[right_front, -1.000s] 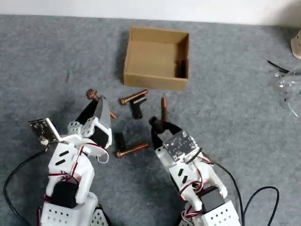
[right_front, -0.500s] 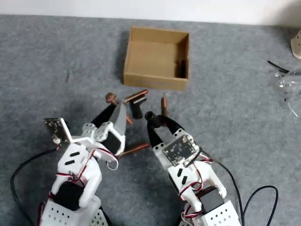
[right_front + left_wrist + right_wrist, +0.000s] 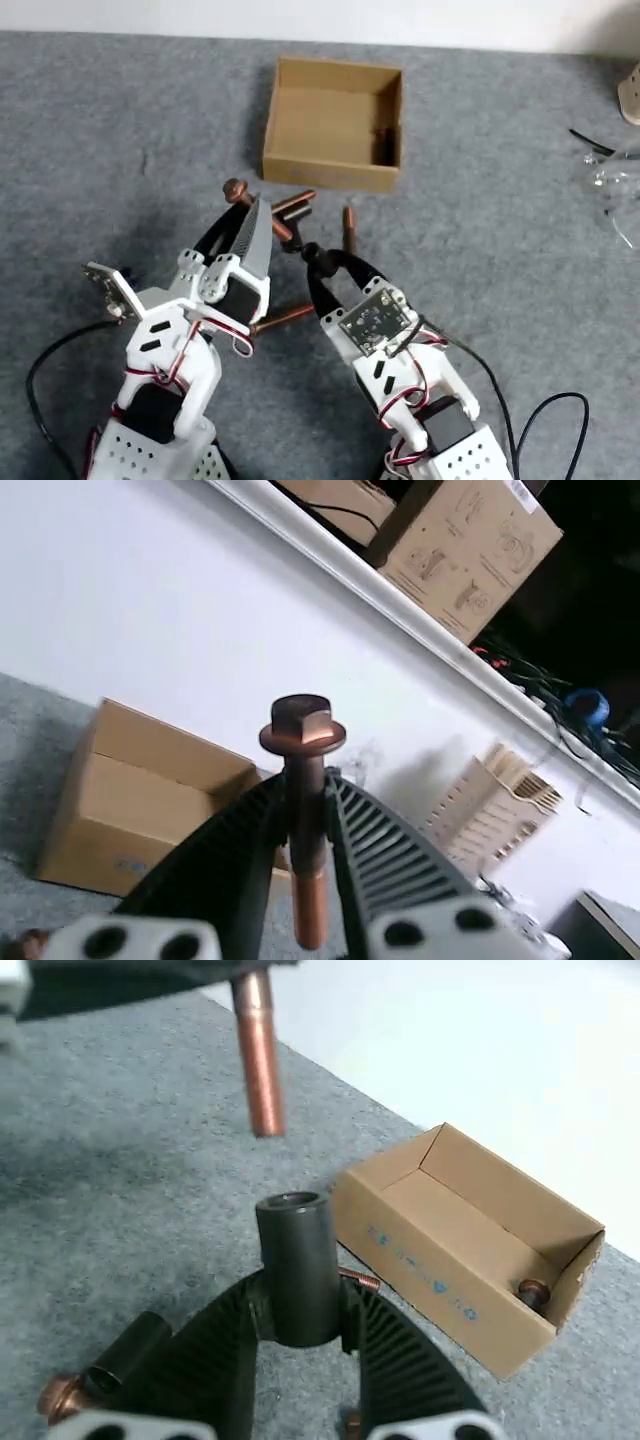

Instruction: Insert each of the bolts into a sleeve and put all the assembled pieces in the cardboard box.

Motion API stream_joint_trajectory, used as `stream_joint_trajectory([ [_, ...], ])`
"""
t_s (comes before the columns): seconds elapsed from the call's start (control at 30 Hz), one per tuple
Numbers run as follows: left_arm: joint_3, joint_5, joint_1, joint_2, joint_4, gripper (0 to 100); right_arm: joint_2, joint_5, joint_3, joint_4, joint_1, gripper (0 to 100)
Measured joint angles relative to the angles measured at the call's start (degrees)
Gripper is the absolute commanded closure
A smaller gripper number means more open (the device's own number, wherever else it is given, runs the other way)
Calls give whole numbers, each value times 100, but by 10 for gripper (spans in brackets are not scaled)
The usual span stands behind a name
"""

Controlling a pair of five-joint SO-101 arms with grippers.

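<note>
Bolt (image 3: pixel 303 732), coppery and hex-headed, is pinched by the left gripper (image 3: pixel 305 792); the right gripper (image 3: pixel 302 1295) clamps a smooth dark sleeve (image 3: pixel 295 1245), apparently just beneath.

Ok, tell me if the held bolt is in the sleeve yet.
Out. The bolt hangs tip-down, clear of the upright sleeve, whose open mouth shows empty.

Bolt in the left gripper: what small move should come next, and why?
Probably shift the bolt sideways until its tip is over the sleeve mouth. The left gripper grips the bolt, the right gripper holds the sleeve upright, and the tip hangs above it but off to one side.
</note>
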Motion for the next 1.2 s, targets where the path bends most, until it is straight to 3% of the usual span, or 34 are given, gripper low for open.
stream_joint_trajectory([
  [0.33, 281, -9, 677, 0, -26, 994, 9, 9, 0, 0, -18, 994],
  [0.77, 413, -18, 879, 0, -26, 994, 9, 9, 0, 0, -9, 994],
  [1.2, 413, -1002, 1363, 0, 598, 994, 9, 9, 0, 9, 35, 994],
])
